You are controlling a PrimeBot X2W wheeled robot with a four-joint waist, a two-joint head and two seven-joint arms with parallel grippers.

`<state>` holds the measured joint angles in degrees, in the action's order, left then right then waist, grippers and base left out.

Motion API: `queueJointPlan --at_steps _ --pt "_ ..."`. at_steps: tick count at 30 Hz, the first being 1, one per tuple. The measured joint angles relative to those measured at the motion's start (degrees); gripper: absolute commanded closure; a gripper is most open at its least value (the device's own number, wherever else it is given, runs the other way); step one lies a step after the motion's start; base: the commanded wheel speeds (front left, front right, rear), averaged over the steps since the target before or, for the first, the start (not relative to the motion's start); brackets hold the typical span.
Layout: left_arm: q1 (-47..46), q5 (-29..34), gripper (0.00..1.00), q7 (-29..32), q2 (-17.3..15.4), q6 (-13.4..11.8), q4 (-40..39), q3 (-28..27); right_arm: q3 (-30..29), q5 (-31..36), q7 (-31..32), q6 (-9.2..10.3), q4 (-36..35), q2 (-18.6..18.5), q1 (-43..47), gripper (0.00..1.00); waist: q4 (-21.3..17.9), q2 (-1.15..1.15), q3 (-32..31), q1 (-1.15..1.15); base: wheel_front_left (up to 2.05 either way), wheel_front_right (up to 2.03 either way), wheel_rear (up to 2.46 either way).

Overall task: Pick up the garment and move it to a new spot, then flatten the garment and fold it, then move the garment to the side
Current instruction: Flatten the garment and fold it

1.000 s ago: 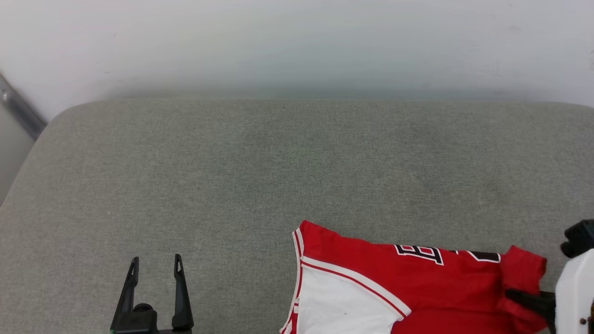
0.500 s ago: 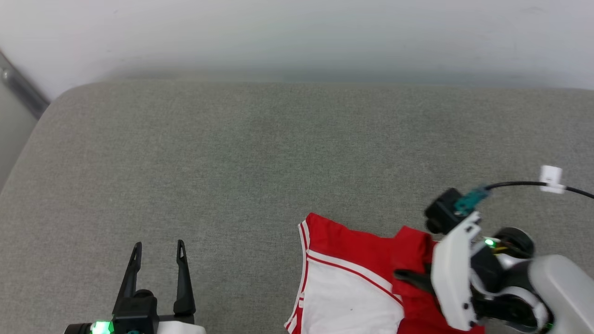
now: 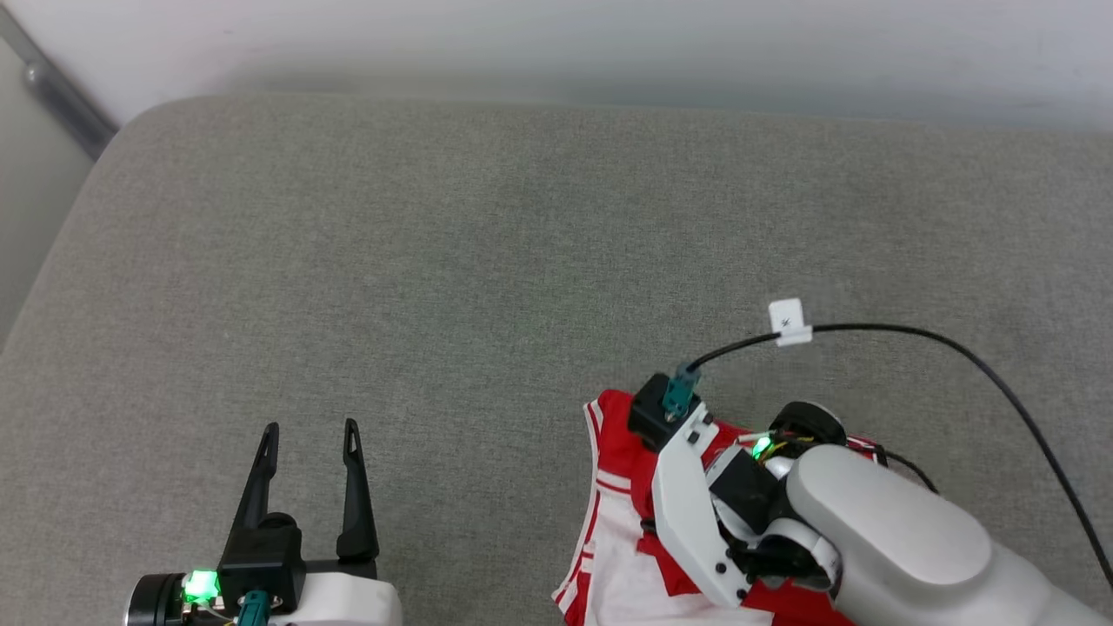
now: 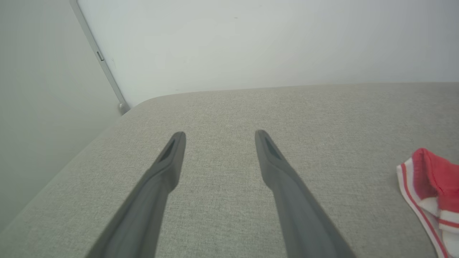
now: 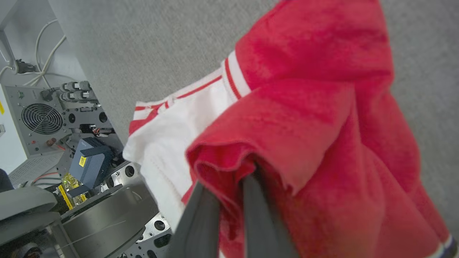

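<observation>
**Right hand brings a red fold across the jersey**

On the left, the left hand [image 3: 311, 426] hovers well above the counter [image 3: 435, 261]. Its two long, tapered dark fingers are spread wide with nothing between them, the same pose as a second ago. The counter's cover is a grey woven fabric with a fine, matte grain and a rounded far-left corner. A slim metal strip [image 3: 61, 104] runs up the pale wall [image 3: 556, 43] behind that corner.

To the right of the left hand, at the near edge of the counter, lies the garment [image 3: 619, 452]. It is soft red knit with a smooth white sleeve panel and red-and-white striped trim along its curved left edge. It is bunched into thick, rounded folds.

In the right wrist view, the right hand [image 5: 227, 182] has its fingers drawn close together, pinching a doubled fold of the red cloth. Its glossy white forearm [image 3: 887, 522] covers the garment's right half. A thin black cable [image 3: 956, 348] with a small white tag [image 3: 787, 320] arcs from the wrist.

A second ago the right hand gripped the red fold at the garment's far right end, and black-and-white lettering showed. Since then the fold has been carried left towards the striped edge, and the arm now covers the lettering.
</observation>
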<state>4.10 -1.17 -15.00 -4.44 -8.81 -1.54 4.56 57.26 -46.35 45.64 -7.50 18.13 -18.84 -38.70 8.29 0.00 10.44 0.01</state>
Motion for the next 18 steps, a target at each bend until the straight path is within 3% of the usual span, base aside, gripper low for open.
queueJointPlan --at_steps 6,7,8,13,18 --pt "-0.34 0.03 0.00 0.00 0.30 0.11 0.20 -0.33 3.88 -0.21 -3.89 0.00 4.98 0.91 -1.07 1.00 -0.03 0.00 0.23 0.00 0.00 0.00 0.00" --pt "-0.33 0.09 0.00 0.00 0.34 0.18 0.26 -0.52 4.23 -0.71 -4.92 0.00 5.38 1.04 -1.12 0.67 -0.14 0.00 0.16 0.00 0.00 0.00 0.00" --pt "-0.31 0.10 0.00 0.00 0.36 0.20 0.30 -0.68 4.74 -0.73 -6.01 -0.01 5.67 1.04 -1.33 0.00 -0.30 0.00 0.06 0.00 0.00 0.00 0.00" --pt "0.45 0.51 0.00 0.01 0.32 0.35 0.37 -1.15 5.53 -2.03 -12.60 -0.01 3.44 -0.47 -3.11 0.00 -1.13 0.00 -1.24 0.00 0.00 0.00 0.00" --pt "1.80 0.62 0.00 0.00 0.33 0.33 0.51 -1.37 1.92 -1.90 -23.58 0.00 -2.26 -5.81 -4.07 0.00 -2.49 0.00 -3.56 0.00 0.00 0.00 0.00"
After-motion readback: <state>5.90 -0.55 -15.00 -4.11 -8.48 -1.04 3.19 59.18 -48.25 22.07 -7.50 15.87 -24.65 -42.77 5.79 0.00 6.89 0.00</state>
